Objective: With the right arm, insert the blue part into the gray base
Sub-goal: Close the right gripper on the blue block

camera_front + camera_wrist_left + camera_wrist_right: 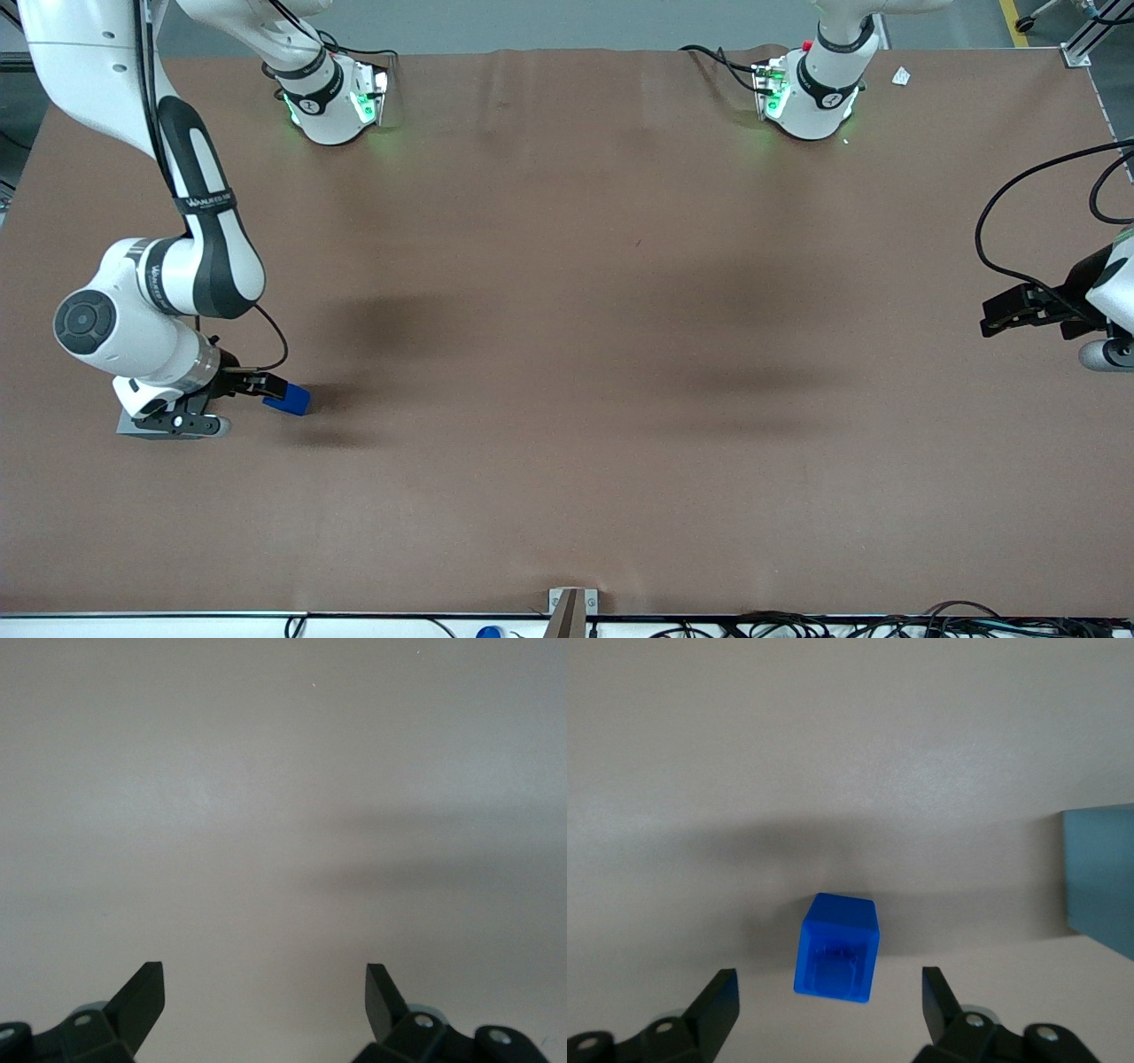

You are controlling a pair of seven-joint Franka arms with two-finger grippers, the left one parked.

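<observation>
The blue part (pixel 290 400) lies on the brown table toward the working arm's end. In the right wrist view the blue part (pixel 837 948) shows its dark notched face between my fingertips, which are spread wider than it. My right gripper (pixel 213 408) hovers just above and beside it, open and empty; it also shows in the right wrist view (pixel 828 983). The gray base (pixel 128 427) is mostly hidden under the gripper's hand, beside the blue part. One edge of it shows in the right wrist view (pixel 1101 877).
The brown table mat (pixel 567 354) spreads wide toward the parked arm's end. The two arm bases (pixel 332 97) stand at the table's edge farthest from the front camera. Cables lie along the near edge (pixel 797 625).
</observation>
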